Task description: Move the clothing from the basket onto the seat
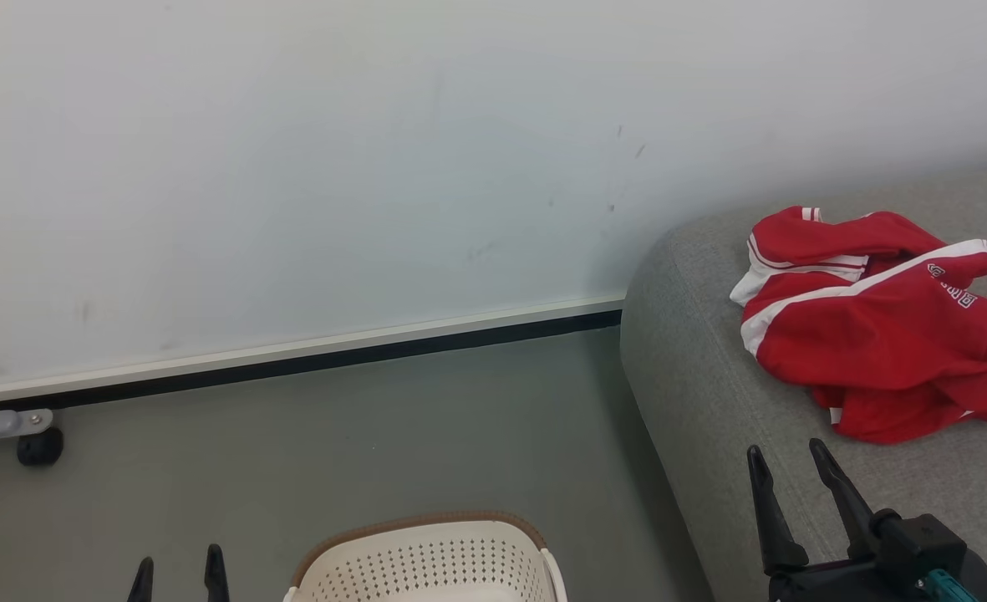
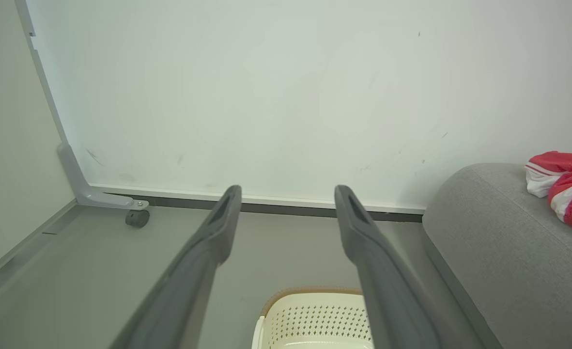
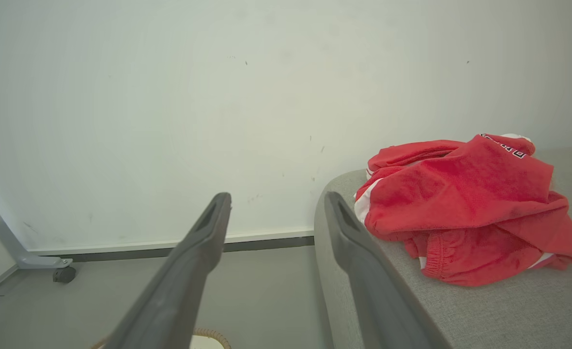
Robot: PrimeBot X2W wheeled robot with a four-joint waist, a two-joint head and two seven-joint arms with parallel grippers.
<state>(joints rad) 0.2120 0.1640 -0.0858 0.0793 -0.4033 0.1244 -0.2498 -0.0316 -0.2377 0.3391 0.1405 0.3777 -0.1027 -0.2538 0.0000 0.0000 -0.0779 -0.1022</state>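
The red clothing (image 1: 873, 322) with white stripes lies in a crumpled heap on the grey seat (image 1: 710, 393) at the right; the same heap (image 3: 465, 208) fills the right of the right wrist view, and its edge (image 2: 564, 194) shows at the far right of the left wrist view. At the bottom centre stands the cream basket (image 1: 426, 560) with a brown rim; its inside is out of view. My right gripper (image 1: 790, 468) is open above the seat's front, short of the clothing, holding nothing. Left of the basket, my left gripper (image 1: 180, 568) is open and holds nothing.
A white wall panel (image 1: 334, 167) with a dark baseboard runs behind the grey floor (image 1: 376, 435). A grey bracket with a black caster wheel (image 1: 39, 446) stands at the far left. The seat's rounded corner (image 1: 652, 276) juts toward the floor.
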